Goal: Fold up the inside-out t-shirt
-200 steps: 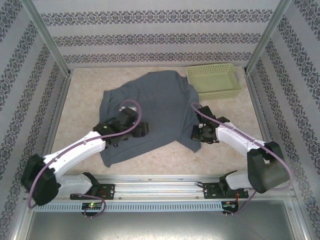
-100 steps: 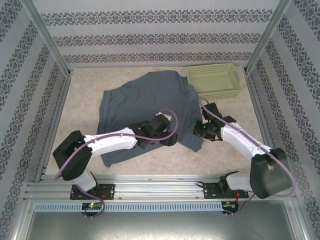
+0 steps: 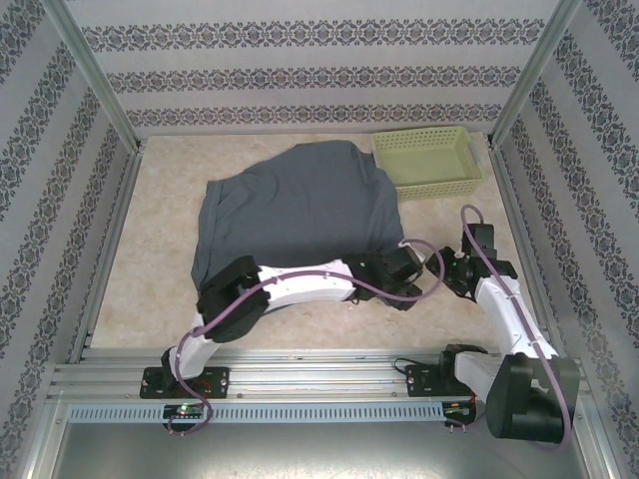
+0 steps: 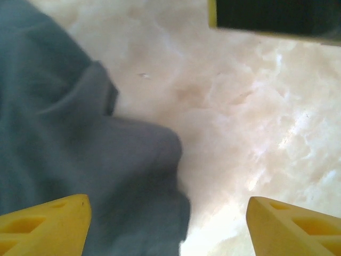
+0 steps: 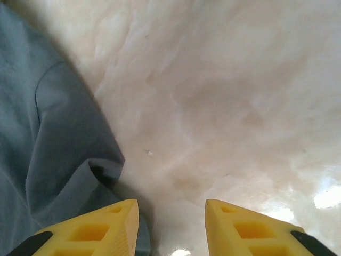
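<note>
The inside-out t-shirt (image 3: pixel 295 210), plain slate blue-grey, lies spread on the table's middle. My left arm stretches rightward across its near edge, hiding that edge. The left gripper (image 3: pixel 407 287) hangs at the shirt's near right corner. In the left wrist view the left gripper (image 4: pixel 166 207) is wide open, with the shirt's (image 4: pixel 80 144) rumpled edge lying below and between its yellow fingers (image 4: pixel 48 221). My right gripper (image 3: pixel 446 276) sits just right of that corner. In the right wrist view the right gripper (image 5: pixel 170 208) is partly open over bare table, with the shirt (image 5: pixel 48 138) to its left.
A light green basket (image 3: pixel 429 160) stands at the back right, touching the shirt's far right corner. Patterned walls and metal posts enclose the table (image 3: pixel 160 279). The two grippers are close together at the front right, and the right one's dark body (image 4: pixel 266 16) shows in the left wrist view.
The left arm swept right across the shirt's front to its near right corner. The right gripper opened, let go of the shirt and drew back to the right.
</note>
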